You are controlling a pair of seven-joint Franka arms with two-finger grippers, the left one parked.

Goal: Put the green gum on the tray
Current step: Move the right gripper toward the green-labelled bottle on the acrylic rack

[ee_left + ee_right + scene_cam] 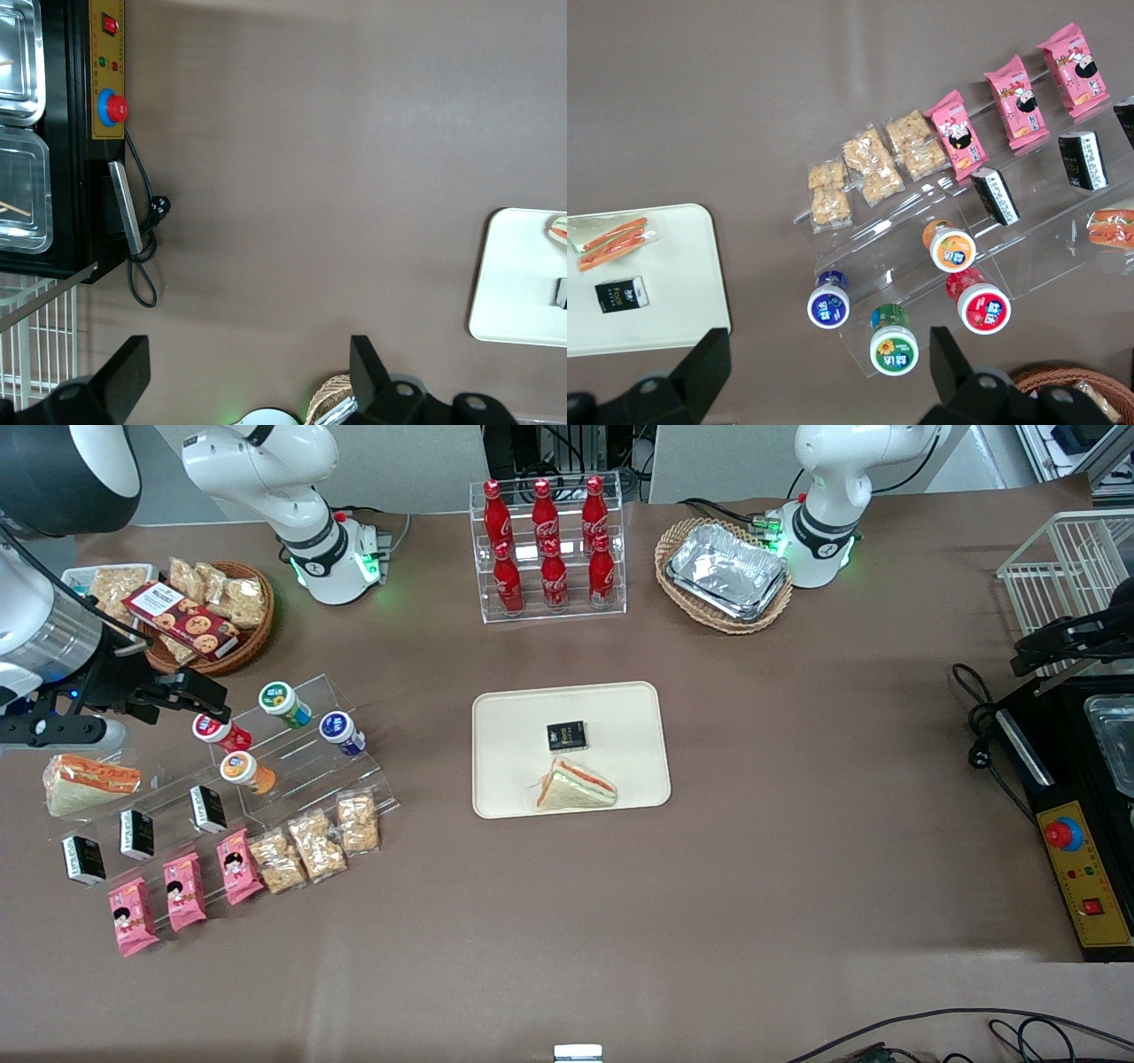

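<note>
Because the green gum (894, 347) is a small rigid cylinder with a smooth lid and a glossy label, it is judged light, stiff and somewhat slippery, and not fragile. It stands on the clear acrylic step rack (292, 766) at the working arm's end of the table (753, 886), on the step farthest from the front camera. The blue-lidded bottle (828, 305) and the red-lidded bottle (982, 310) stand near it on either side, not touching it. The orange-lidded bottle (950, 247) sits one step lower.

The gripper (828, 376) hangs above the rack with its fingers spread wide apart and holding nothing. In the right wrist view the green gum lies between the two fingers, below them.

Recommended hold: close the fingers across the cylindrical body just under the lid, where the green rim should resist slipping downward. Squeeze moderately, since the plastic wall is unlikely to deform. Descend vertically to avoid nudging the neighbouring bottles, which would probably topple easily.

The tray (505, 717) lies in the middle of the table, well apart from the rack. It carries a wrapped sandwich (574, 786) and a small black packet (566, 736), and bare surface remains around them for set-down.
</note>
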